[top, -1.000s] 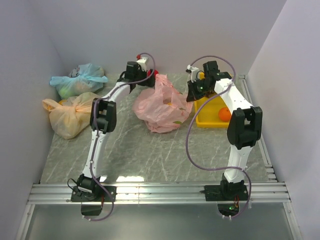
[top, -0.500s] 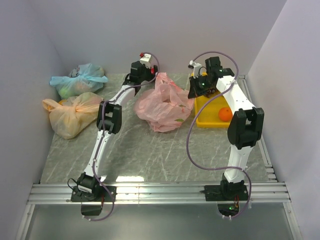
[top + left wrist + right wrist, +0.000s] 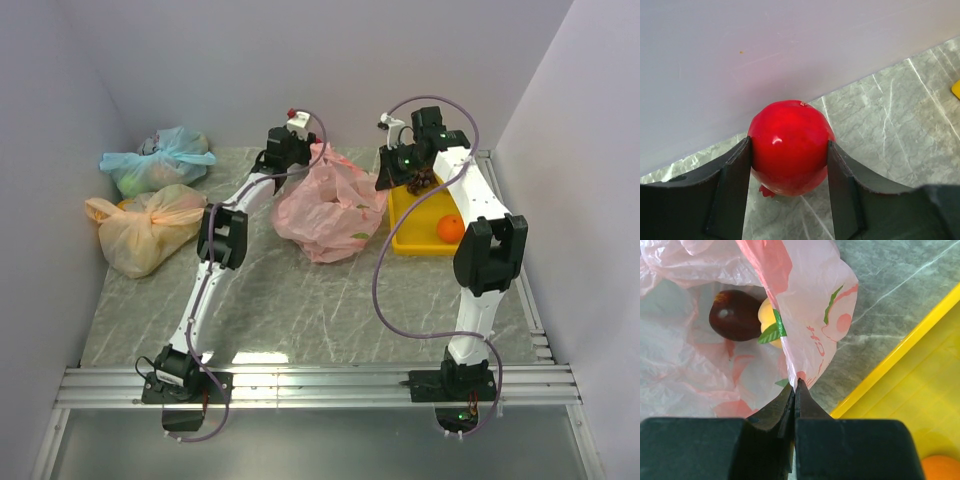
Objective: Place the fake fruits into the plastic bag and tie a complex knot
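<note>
The salmon-pink plastic bag point(image 3: 325, 205) lies open at the middle back of the table. My left gripper point(image 3: 288, 143) point(image 3: 789, 150) is at the bag's back left corner near the wall, shut on a red round fruit point(image 3: 790, 131) held just above the table. My right gripper point(image 3: 388, 178) point(image 3: 796, 384) is shut on the bag's right edge point(image 3: 805, 340) and holds it up. Inside the bag lie a dark red-brown fruit point(image 3: 735, 315) and a yellow fruit point(image 3: 766, 320). An orange lies in the yellow tray point(image 3: 405, 240).
The yellow tray point(image 3: 920, 390) stands right of the bag, under the right arm. A blue-green tied bag point(image 3: 160, 158) and a pale peach tied bag point(image 3: 145, 225) sit at the back left. Walls close in the back and both sides.
My left gripper has moved right and towards the back, to the red fruit, reaching the bag's back corner. My right gripper has lifted the bag's edge slightly; the bag stands taller.
</note>
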